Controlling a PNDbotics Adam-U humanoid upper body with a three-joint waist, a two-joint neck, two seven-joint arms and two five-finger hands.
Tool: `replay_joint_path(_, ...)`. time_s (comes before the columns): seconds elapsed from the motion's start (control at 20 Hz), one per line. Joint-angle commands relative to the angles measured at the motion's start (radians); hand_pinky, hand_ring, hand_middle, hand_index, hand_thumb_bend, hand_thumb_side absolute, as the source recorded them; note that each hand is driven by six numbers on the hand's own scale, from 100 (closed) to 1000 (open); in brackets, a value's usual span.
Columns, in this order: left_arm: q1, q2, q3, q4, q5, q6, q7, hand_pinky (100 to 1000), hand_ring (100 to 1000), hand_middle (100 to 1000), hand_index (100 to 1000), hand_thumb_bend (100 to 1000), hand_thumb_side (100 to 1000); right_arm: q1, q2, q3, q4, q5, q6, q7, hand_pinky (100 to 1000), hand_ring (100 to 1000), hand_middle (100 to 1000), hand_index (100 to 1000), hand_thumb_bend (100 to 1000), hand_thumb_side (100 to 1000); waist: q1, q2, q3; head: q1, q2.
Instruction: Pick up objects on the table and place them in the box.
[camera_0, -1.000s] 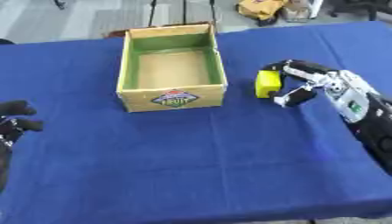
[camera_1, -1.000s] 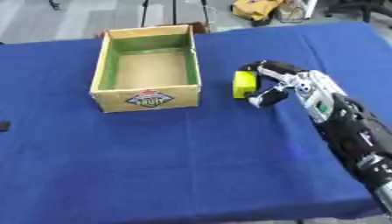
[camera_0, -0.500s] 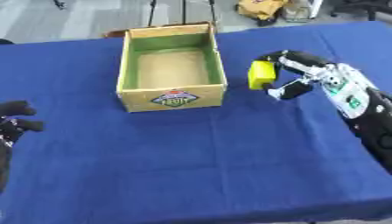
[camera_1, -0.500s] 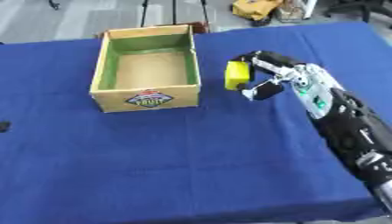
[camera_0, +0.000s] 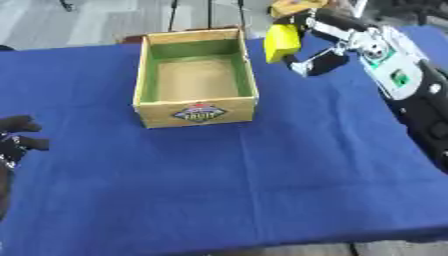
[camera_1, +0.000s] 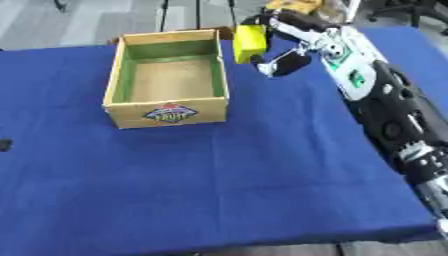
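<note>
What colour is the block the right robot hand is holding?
Yellow block, held in the right robot hand; clearest in the left eye view.

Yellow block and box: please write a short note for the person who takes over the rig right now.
Right hand: fingers curled round the yellow block, held above the table just right of the wooden box, near its far right corner.
Left hand: idle at the left edge, holds nothing; whether its fingers are open cannot be told.
Box: stands open on the blue tablecloth; nothing visible inside.
Done: block picked up.
Left: move it over the box and release it. No other loose object shows on the cloth.
</note>
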Motion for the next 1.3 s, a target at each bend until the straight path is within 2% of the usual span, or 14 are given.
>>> replay_joint_path(0.05,-0.007,0.019,-0.004,-0.01,0.004,-0.001,-0.006,716,503,591,720,756,919,-0.051,0.025,-0.004,0.032,0.033,-0.009,0.006,795,558,407,847,100,140,-0.001,-0.02,0.007,-0.007,0.005)
replay_joint_path(0.6,-0.036,0.002,-0.024,-0.013,0.015,0.004,-0.026,716,503,590,720,761,916,-0.141,0.184,-0.028,0.239,0.206,-0.042,0.005,802,574,423,857,100,172,-0.004,-0.011,0.086,-0.046,-0.007)
replay_joint_path(1.0,-0.051,-0.004,-0.032,-0.018,0.019,0.005,-0.035,716,503,590,720,762,914,-0.129,0.235,-0.042,0.324,0.27,-0.063,0.005,810,590,443,873,100,220,-0.001,-0.002,0.137,-0.082,-0.026)
replay_joint_path(1.3,-0.054,-0.007,-0.032,-0.018,0.022,0.006,-0.036,716,503,590,720,763,913,-0.116,0.251,-0.048,0.363,0.301,-0.074,0.015,819,620,489,884,100,249,0.002,-0.002,0.151,-0.091,-0.037)
